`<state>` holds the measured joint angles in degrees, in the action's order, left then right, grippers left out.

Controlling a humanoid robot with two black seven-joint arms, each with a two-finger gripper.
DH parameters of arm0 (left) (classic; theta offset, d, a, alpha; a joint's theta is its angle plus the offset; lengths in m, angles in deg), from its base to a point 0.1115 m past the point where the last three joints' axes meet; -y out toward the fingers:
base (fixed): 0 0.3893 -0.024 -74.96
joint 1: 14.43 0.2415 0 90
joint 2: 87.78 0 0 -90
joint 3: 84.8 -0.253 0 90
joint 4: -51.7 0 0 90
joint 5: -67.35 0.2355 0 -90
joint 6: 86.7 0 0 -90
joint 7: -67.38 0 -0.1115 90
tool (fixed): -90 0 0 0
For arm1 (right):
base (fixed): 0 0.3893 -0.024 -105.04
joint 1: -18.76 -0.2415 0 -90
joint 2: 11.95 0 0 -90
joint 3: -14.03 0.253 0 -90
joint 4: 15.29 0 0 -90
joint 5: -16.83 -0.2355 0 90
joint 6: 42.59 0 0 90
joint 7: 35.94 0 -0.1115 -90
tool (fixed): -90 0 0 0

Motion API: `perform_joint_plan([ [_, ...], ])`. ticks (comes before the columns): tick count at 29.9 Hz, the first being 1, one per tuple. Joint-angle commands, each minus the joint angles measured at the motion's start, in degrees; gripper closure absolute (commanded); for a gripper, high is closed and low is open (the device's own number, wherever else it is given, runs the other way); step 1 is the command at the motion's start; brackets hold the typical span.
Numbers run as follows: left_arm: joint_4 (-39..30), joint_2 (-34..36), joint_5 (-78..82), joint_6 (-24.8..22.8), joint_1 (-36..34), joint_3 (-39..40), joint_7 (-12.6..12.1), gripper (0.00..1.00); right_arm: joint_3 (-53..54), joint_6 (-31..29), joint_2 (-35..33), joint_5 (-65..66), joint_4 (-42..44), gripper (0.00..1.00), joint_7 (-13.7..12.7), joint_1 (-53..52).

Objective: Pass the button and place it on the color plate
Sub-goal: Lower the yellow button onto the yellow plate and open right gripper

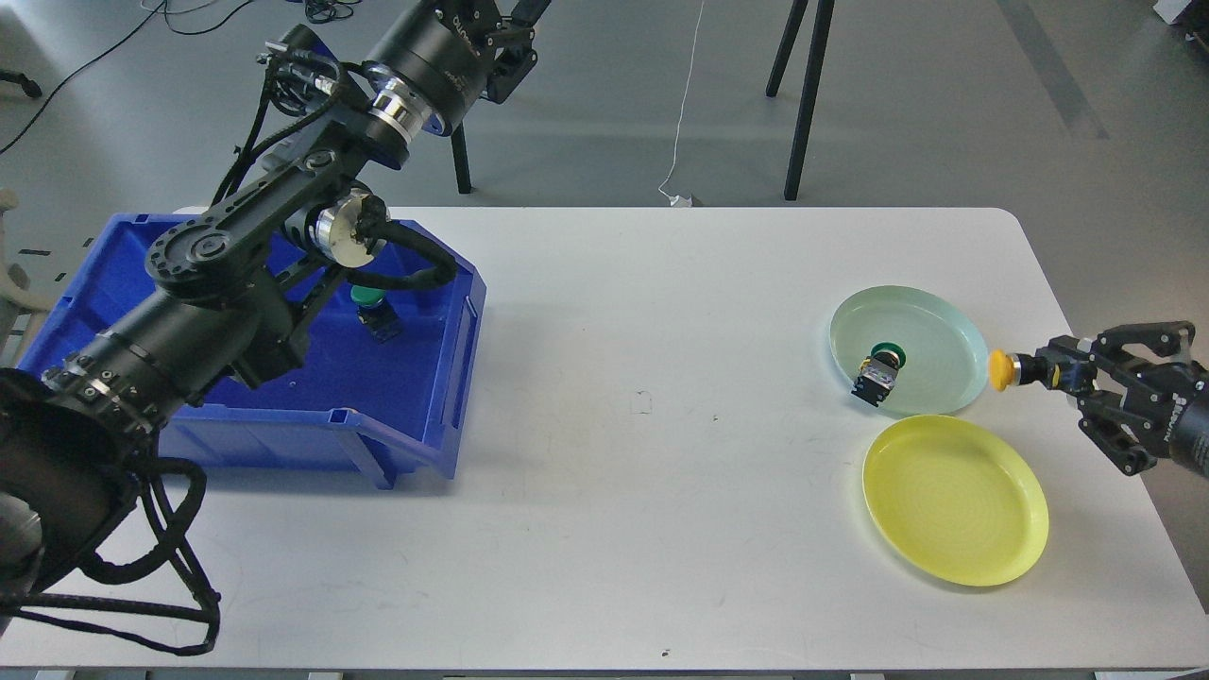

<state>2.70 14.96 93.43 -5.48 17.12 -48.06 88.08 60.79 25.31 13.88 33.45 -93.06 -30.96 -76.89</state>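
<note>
My right gripper [1050,370] comes in from the right edge, shut on a yellow-capped button [1001,370]. It holds the button just right of the pale green plate [945,326] and beyond the yellow plate [954,501], which is bare. A green-capped button [878,371] lies on its side in the green plate. My left gripper [518,17] is raised high at the top edge, behind the blue bin [416,416]. Its fingertips are cut off by the frame. Another green-capped button [370,304] sits in the bin.
The blue bin stands on the left of the white table [642,472]. The two plates sit near the right edge. Black tripod legs [803,94] stand on the floor behind the table. My left arm's links hang over the bin.
</note>
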Motion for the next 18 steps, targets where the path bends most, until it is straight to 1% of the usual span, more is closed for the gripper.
perform_joint_plan([
  [1, 0.04, 0.00, -0.07, -0.01, -0.09, 0.00, -0.04, 0.01, -1.84, 0.57, 0.70, 2.01, 0.69, 0.72, 1.00, 2.31],
  [7, 0.04, 0.00, -0.07, -0.01, -0.09, 0.00, -0.04, 0.01, -3.87, 1.36, 6.59, 2.71, 1.75, 0.71, 1.00, 2.05],
  [9, 0.04, 0.00, -0.07, -0.01, -0.09, -0.09, -0.04, 0.01, -4.13, 2.32, 7.39, 2.71, 1.66, 0.67, 1.00, 2.05],
  [10, 0.04, 0.00, -0.07, -0.10, -0.09, -0.09, -0.04, 0.01, -4.13, 2.59, 7.56, 2.71, 1.66, 0.61, 1.00, 1.96],
  [11, 0.04, 0.09, -0.07, -0.10, -0.09, -0.09, -0.04, 0.01, -4.05, 2.68, 7.56, 2.71, 1.66, 0.53, 1.00, 1.79],
  [13, 0.04, 0.18, -0.07, -0.10, -0.09, -0.09, -0.04, 0.01, -3.61, 2.59, 7.56, 2.62, 1.57, 0.38, 1.00, 1.52],
  [14, 0.04, 0.18, -0.07, -0.10, -0.09, -0.09, -0.04, 0.01, -3.26, 2.42, 7.48, 2.53, 1.48, 0.32, 1.00, 1.52],
  [18, 0.04, 0.18, -0.07, -0.10, -0.17, -0.09, 0.04, 0.01, -2.03, 2.06, 6.77, 2.44, 1.57, 0.19, 1.00, 1.52],
])
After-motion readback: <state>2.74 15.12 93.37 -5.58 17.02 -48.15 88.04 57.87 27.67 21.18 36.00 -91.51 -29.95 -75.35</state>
